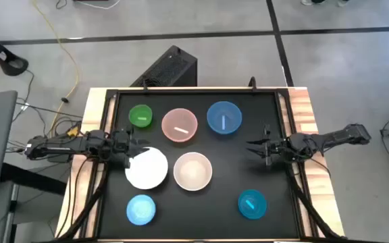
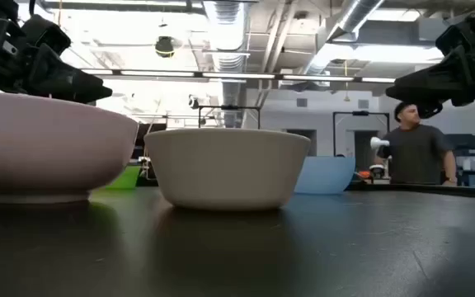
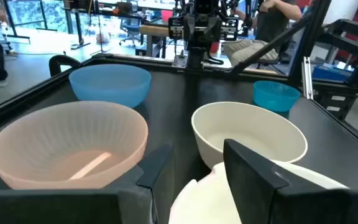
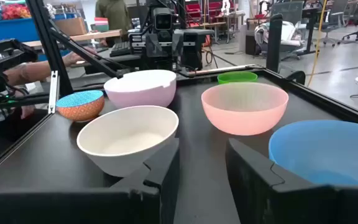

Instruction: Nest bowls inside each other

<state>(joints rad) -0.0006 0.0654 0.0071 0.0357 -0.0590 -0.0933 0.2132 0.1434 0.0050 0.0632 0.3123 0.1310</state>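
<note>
Seven bowls stand apart on their bases on the black table (image 1: pixel 282 175): green (image 1: pixel 140 116), pink (image 1: pixel 179 125) and blue (image 1: pixel 223 117) in the far row, white (image 1: pixel 147 169) and cream (image 1: pixel 193 171) in the middle, light blue (image 1: pixel 141 209) and teal (image 1: pixel 252 204) near the front. My left gripper (image 1: pixel 131 152) is open over the white bowl's left far rim (image 3: pixel 194 190), and in the low view it hangs just above that rim. My right gripper (image 1: pixel 252 147) is open and raised off the table, right of the cream bowl (image 4: pixel 129 137).
The table has a raised black rim (image 1: pixel 181 92) and wooden side boards (image 1: pixel 302 108). A bare strip of table lies between the cream bowl and the teal bowl. A person (image 2: pixel 419 148) stands in the room beyond the table.
</note>
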